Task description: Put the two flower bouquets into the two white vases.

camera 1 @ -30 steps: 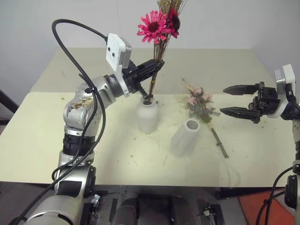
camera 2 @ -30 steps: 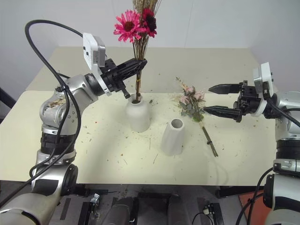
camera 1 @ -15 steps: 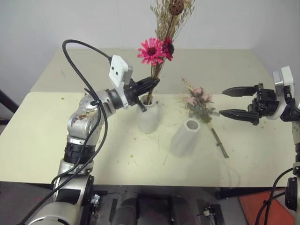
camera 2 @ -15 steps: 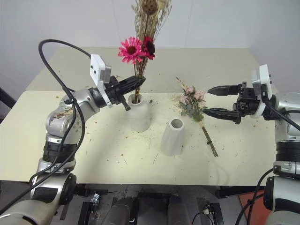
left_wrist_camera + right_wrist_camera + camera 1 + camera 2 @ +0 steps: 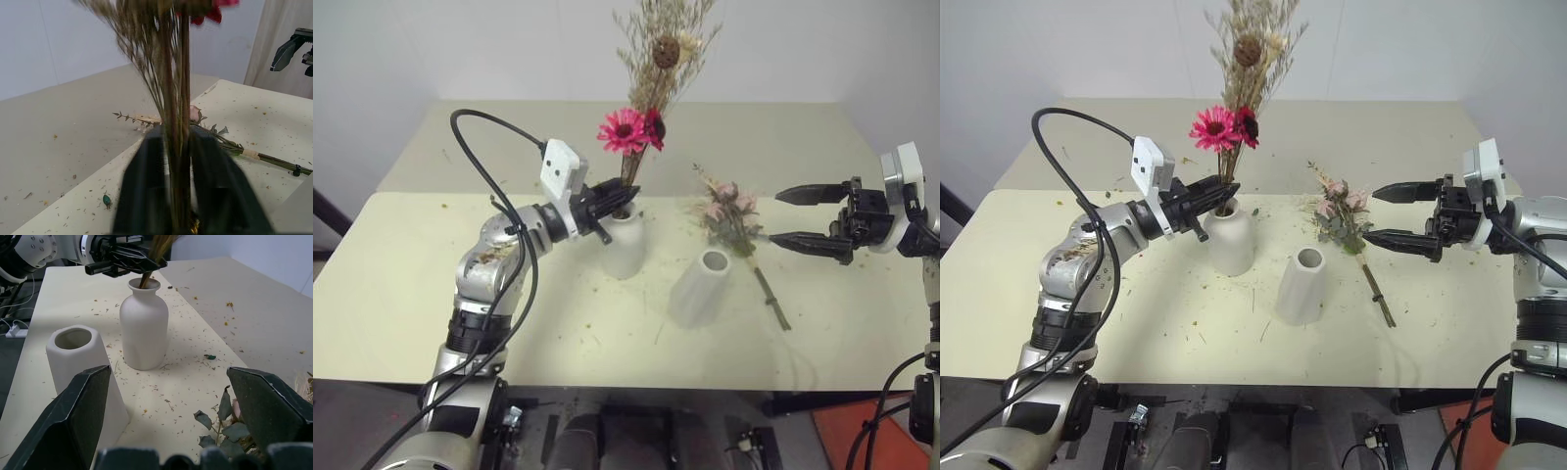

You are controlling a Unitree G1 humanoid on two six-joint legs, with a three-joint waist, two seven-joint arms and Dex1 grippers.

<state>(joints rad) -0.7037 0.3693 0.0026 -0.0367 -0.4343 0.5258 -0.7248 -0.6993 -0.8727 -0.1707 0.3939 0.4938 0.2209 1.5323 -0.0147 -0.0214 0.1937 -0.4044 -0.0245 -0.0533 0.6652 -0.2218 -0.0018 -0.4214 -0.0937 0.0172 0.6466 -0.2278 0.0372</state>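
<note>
Stems of the dried bouquet (image 5: 1234, 59) stand in the squat vase (image 5: 1229, 238), my left gripper (image 5: 1218, 193) pinching them above its mouth. Releasing calls for parting gently, withdrawing without tipping. Right of that vase, beyond the taller vase (image 5: 1301, 284), the rose bouquet (image 5: 1347, 223) lies beside my spread right gripper (image 5: 1386, 213).

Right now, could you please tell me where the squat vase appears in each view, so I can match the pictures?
Left eye view: squat vase left of centre, dried stems in its neck.
Right eye view: squat vase left of centre, beside the left gripper.
Left wrist view: I cannot make it out.
Right wrist view: squat vase upper middle, behind the tall vase.
Shared landmark: the rose bouquet lying on the table.
</note>
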